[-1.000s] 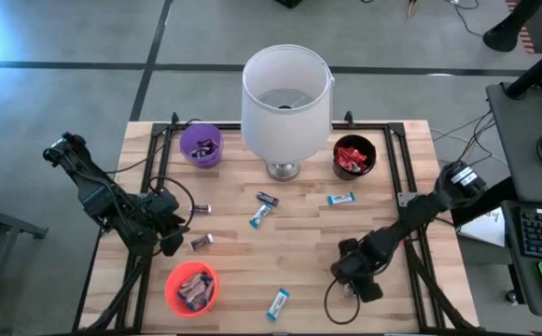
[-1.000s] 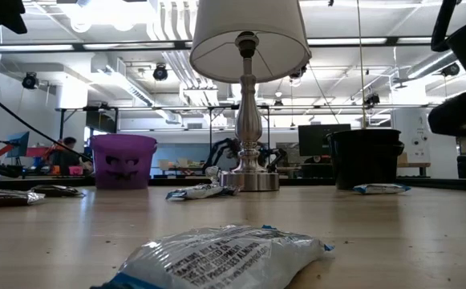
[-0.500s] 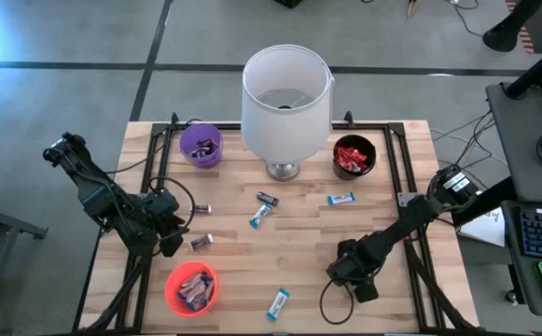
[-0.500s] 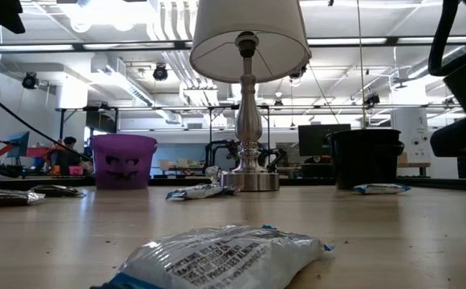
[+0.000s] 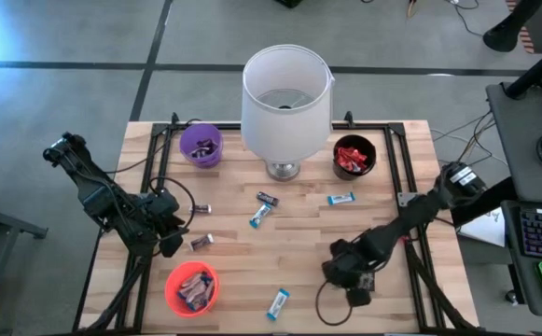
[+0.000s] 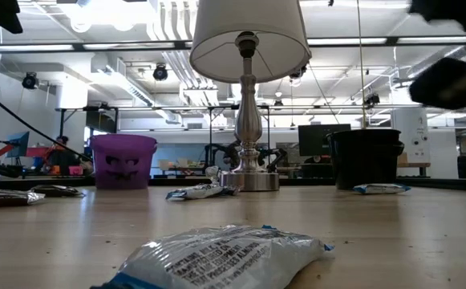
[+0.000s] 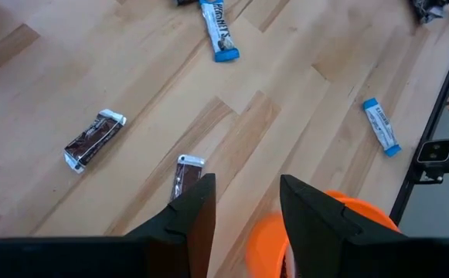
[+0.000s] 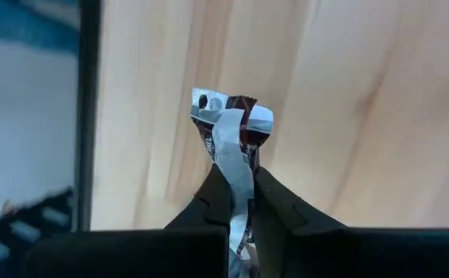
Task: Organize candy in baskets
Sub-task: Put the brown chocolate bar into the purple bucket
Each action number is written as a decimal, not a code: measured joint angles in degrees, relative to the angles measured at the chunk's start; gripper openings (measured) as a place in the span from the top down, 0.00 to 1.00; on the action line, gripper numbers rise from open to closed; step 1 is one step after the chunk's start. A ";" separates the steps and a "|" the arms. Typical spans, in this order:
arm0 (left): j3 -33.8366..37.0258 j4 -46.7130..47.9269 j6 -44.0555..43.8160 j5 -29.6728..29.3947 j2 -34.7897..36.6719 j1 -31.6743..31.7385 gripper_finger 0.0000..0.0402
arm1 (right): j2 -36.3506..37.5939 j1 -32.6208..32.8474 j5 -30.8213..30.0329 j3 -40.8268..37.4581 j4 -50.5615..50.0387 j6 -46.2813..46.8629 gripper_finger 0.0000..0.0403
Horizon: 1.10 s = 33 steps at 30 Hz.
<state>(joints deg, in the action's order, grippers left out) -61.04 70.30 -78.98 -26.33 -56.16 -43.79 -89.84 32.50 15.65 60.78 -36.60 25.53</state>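
My right gripper [image 8: 237,176], near the table's right front [image 5: 339,271], is shut on a dark brown candy bar with silver ends [image 8: 232,123]. My left gripper [image 7: 243,197] hangs open at the table's left [image 5: 168,241], above the orange basket's rim [image 7: 340,210], with a dark candy [image 7: 186,176] lying flat just beyond one finger. More candy lies loose on the wood: dark bars [image 5: 268,198] [image 5: 201,208] and blue-and-white ones [image 5: 260,216] [image 5: 341,199] [image 5: 278,303]. The purple basket [image 5: 201,145], black basket [image 5: 354,156] and orange basket [image 5: 191,287] each hold candy. My right gripper pinches the dark candy bar between its two fingers [image 8: 212,197], on the wrapper's lower part [image 8: 236,158]. The bar's crimped silver end [image 8: 228,108] sticks out past the fingertips. The fingers slant down from the table's right side, along the bar.
A tall lamp with a white shade [image 5: 286,89] stands on its metal base at the middle of the far edge, between the purple and black baskets. A black frame rail [image 5: 403,187] runs along the table's sides. A blue-and-white candy [image 6: 216,257] lies close to the low camera.
My right gripper has risen and shifted a little toward the table's left, tipping slightly as it went. My left arm has kept still, and the loose candy on the table lies where it was.
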 joint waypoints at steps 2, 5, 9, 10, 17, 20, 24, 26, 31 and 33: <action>0.00 0.00 0.00 -0.02 0.00 0.02 0.68 | -0.24 -1.14 -2.34 2.66 -0.07 -1.17 0.96; 0.00 0.00 0.00 -0.02 0.00 0.00 0.68 | -0.27 -3.70 -3.92 6.76 -0.38 -3.07 0.97; -0.01 0.02 0.02 -0.02 0.00 0.02 0.68 | -0.27 -7.95 -4.35 11.11 -0.80 -3.47 0.97; 0.00 0.02 0.02 -0.02 0.00 0.00 0.68 | -0.27 -8.83 -4.44 12.09 -1.54 -3.47 0.97; -0.02 0.02 0.50 -0.09 -0.17 0.00 0.68 | -0.27 -14.31 -6.89 17.16 -11.03 -6.48 0.97; -0.02 0.00 0.88 -0.13 -0.90 0.00 0.68 | -0.27 -16.62 -6.90 18.38 -10.57 -6.55 0.97; 0.00 -0.01 0.60 -0.13 -2.06 0.02 0.68 | -0.27 -18.94 -6.83 20.19 -7.89 -6.29 0.97; 0.00 -0.05 1.46 -0.33 -2.55 0.17 0.68 | -0.27 -19.94 -6.86 21.49 -5.50 -6.01 0.97; 0.00 -0.81 2.15 -4.68 -2.97 1.53 0.68 | -0.27 -21.83 -6.94 24.19 3.09 -6.03 0.97; 0.00 -1.30 2.34 -6.27 -2.68 2.40 0.68 | -0.27 -22.56 -6.93 24.71 6.33 -6.03 0.97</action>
<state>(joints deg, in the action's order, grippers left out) -61.04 69.01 -76.64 -32.60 -58.84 -41.39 -90.11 9.95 8.72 85.49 -30.28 19.51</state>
